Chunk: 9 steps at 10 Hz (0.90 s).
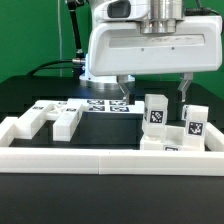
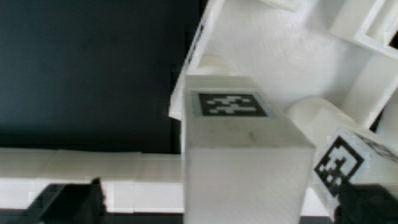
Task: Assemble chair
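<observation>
Gripper (image 1: 154,97), fingers spread, is hovering over upright white blocky plastic tagged chair piece (image 1: 155,112) by low white border wall (image 1: 100,150), exterior view's right. Hazard: off-centre closing risks tipping it into neighbouring tagged piece (image 1: 193,122).

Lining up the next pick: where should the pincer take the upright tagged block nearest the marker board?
Take the upright block near its top, across its flat side walls, coming straight down. It stands on end with a second tagged block close on the exterior view's right, so a sideways approach looks crowded.
</observation>
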Each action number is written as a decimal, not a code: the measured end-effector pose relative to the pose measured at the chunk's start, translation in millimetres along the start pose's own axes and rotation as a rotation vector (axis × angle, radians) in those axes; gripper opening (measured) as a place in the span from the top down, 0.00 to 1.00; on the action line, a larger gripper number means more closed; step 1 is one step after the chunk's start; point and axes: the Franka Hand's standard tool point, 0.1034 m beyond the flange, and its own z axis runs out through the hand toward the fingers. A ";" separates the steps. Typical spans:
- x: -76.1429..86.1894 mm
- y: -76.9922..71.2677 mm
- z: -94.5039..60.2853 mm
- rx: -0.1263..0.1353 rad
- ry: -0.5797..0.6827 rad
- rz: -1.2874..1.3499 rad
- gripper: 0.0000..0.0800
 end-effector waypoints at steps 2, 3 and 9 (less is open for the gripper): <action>-1.9 -0.2 3.8 0.001 -0.006 -0.002 0.33; -2.6 -0.3 5.1 0.001 -0.009 -0.003 0.50; -2.4 -2.1 5.3 0.010 -0.008 0.118 0.64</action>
